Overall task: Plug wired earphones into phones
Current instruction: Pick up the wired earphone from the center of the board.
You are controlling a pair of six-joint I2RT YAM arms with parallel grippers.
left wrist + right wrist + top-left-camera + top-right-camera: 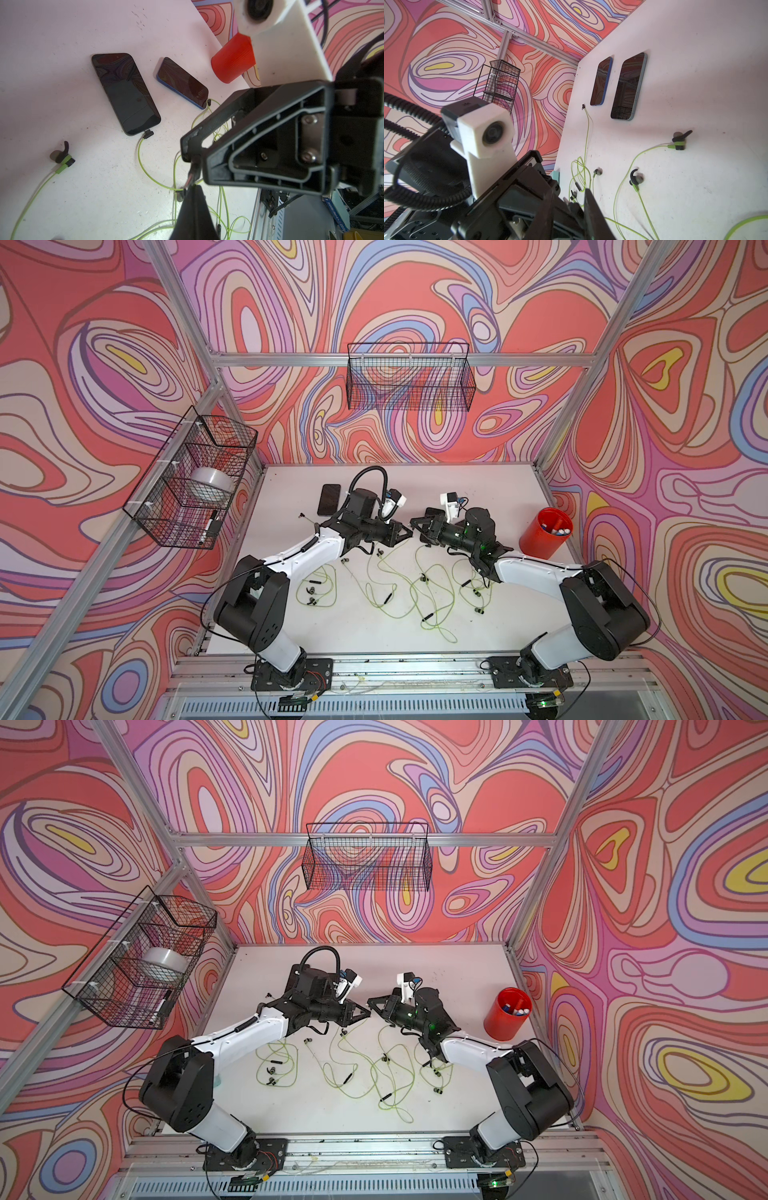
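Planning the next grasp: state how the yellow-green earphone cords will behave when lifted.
Probably floppy: the earphone cords lie in loose loops on the table. Likely light, being so thin. Lifting one may drag others, since several cross and tangle mid-table.

Table [62, 197]: matt white board, scuffed and speckled. Phones [126, 93], ahead of the left pincer [192, 189]: glossy dark glass — mirror-like reflections. Wired earphones [64, 163], near that pincer: smooth yellow-green sheathing, matt dark tips. Right pincer [193, 153]: matt black moulded plastic, bright metal screws [309, 119]; camera housing [291, 41] on its wrist, rough white plastic. Red cup [232, 60], well to the right of it: ribbed matt plastic. Baskets [409, 377]: black wire. Frame [291, 359] — satin pale metal.
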